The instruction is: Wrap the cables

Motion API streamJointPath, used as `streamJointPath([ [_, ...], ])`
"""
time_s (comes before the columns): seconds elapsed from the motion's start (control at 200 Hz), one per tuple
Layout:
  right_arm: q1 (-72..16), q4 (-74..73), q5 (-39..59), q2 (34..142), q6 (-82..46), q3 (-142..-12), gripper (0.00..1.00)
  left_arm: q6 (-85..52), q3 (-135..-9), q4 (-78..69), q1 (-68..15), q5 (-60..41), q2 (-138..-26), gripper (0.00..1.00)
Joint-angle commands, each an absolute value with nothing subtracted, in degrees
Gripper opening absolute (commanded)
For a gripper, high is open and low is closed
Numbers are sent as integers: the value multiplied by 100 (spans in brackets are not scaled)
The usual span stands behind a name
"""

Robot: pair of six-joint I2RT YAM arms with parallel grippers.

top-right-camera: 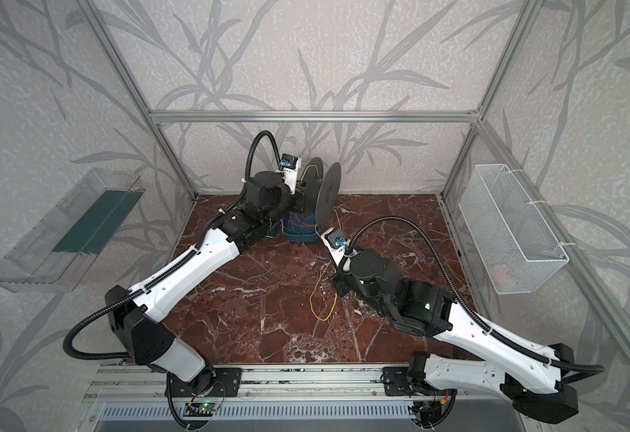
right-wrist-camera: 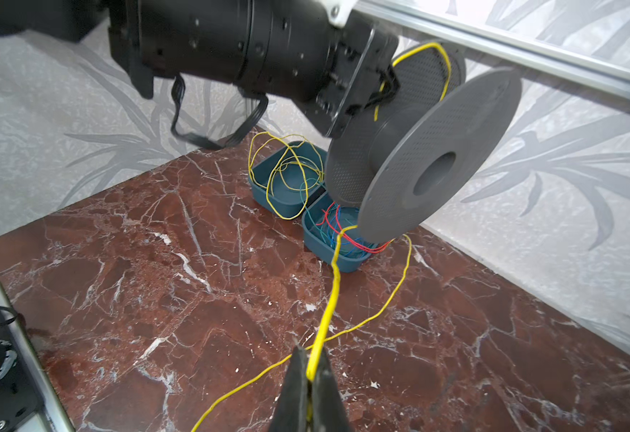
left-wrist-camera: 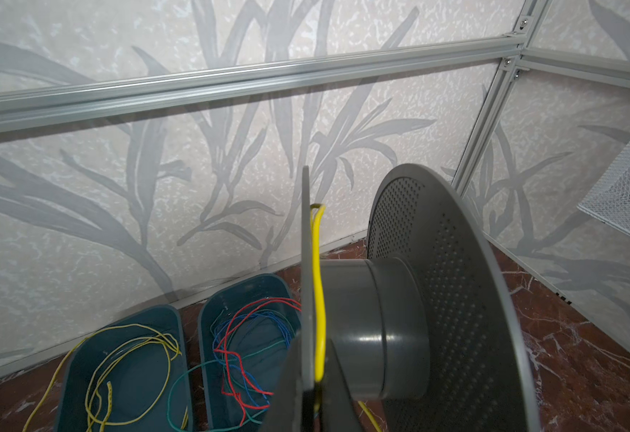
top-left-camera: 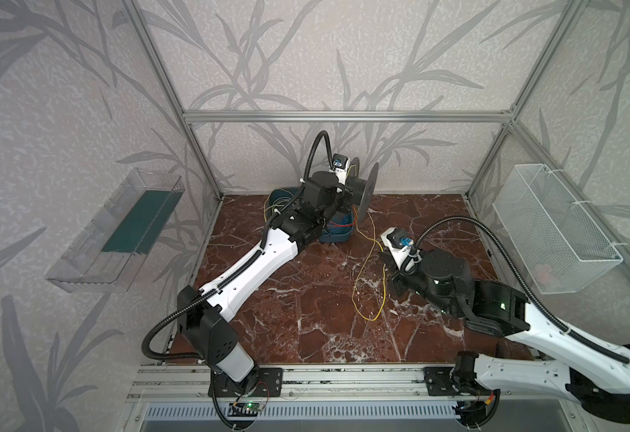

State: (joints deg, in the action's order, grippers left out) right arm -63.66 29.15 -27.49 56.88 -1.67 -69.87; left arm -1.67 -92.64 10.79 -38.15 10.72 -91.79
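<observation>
Left gripper (left-wrist-camera: pixel 313 398): you have it clenched on the edge of one flange of the grey spool (right-wrist-camera: pixel 436 161). The spool hangs clear of the tabletop (top-left-camera: pixel 306 299) with its axis roughly level.
Right gripper (right-wrist-camera: pixel 310 361): you have it pinched tight on the yellow cable (right-wrist-camera: pixel 328 310), low over the tabletop and well apart from the spool.
Yellow cable: you can follow it from the right gripper up to the spool's lower rim. In the left wrist view it runs along the inner face of the held flange, beside the hub, down to the left gripper's jaws. The slack lies in a long loop on the tabletop between your two arms.
First teal tray (left-wrist-camera: pixel 145 318): it sits at the back of the tabletop and holds loose yellow loops (left-wrist-camera: pixel 110 396). Some of them rise over the rim and spill onto the tabletop.
Second teal tray (left-wrist-camera: pixel 248 288): it sits just beside the first, under the spool. It holds the coloured wires (left-wrist-camera: pixel 231 355), a tangle of red, blue and green, and one green strand reaches across into the first tray.
White mesh basket (top-left-camera: pixel 552 224): it hangs on the right wall with something pale pink at its near end, too blurred to name.
Clear bin (top-left-camera: pixel 81 262): it hangs on the left wall with a flat dark green sheet lying in it.
</observation>
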Motion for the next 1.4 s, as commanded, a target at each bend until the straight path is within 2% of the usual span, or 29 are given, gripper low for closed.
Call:
streamJointPath([
  [0.0, -6406, 2949, -3338, 5547, 321, -7297, 0, 495, -9298, 1109, -4089, 1453, -9175, 0],
  [0.13, -6328, 3001, -3754, 5593, 701, -7572, 0, 1083, -8994, 1299, -4432, 1569, -9037, 0],
  [0.285, -5916, 3023, -3609, 5660, 822, -7739, 0, 1586, -8582, 1753, -4776, 1659, -8692, 0],
  [0.515, -4733, 3140, -3172, 5767, 781, -7822, 0, 1968, -7759, 2006, -5127, 1654, -7678, 0],
  [0.805, -3083, 2809, -1787, 6270, 246, -7475, 0, 2028, -7379, 2997, -5282, 718, -6316, 0],
  [0.91, -2539, 2483, -999, 6567, -126, -7334, 0, 1969, -7296, 3259, -5288, 397, -5946, 0],
  [1.13, -2250, 1926, -313, 7299, -482, -7176, 0, 1723, -7098, 3268, -5291, 34, -5360, 0],
  [1.399, -2239, 1022, 730, 7550, -1379, -6392, 0, 1343, -7099, 1970, -5239, 745, -5228, 0],
])
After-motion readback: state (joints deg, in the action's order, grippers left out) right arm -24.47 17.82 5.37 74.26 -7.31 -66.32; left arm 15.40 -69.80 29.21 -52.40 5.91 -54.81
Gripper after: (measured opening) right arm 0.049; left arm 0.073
